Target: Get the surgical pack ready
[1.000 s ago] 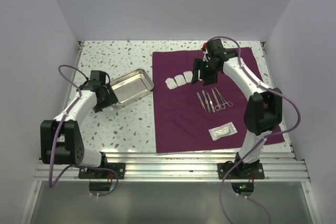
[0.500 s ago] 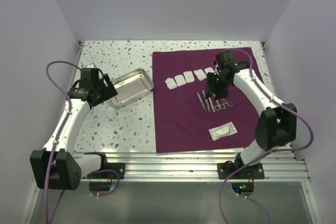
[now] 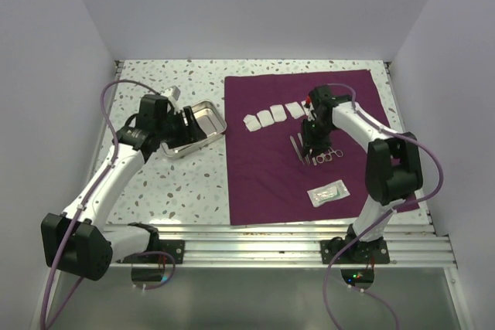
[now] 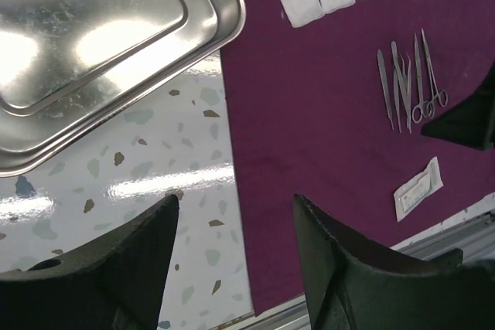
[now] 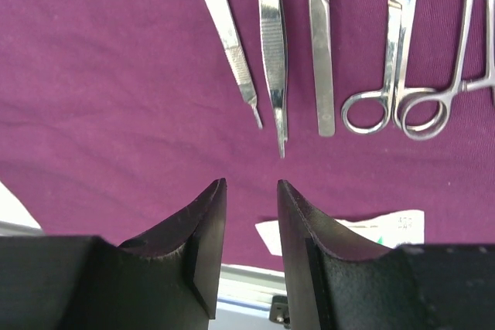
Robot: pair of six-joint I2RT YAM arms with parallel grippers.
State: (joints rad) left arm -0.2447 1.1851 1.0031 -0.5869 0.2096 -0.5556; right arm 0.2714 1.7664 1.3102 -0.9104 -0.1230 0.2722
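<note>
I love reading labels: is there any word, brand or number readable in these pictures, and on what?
None can be read.
The pouch on the purple drape carries small dark print: too blurred to read.
The steel tray and the instruments show no marking.

my left arm: stretched forward, elbow bent | my left hand point(image 4: 232, 206): fingers spread wide, gripping nothing | my right arm: folded back, wrist aimed down | my right hand point(image 5: 251, 187): fingers nearly together, narrow gap, gripping nothing
</note>
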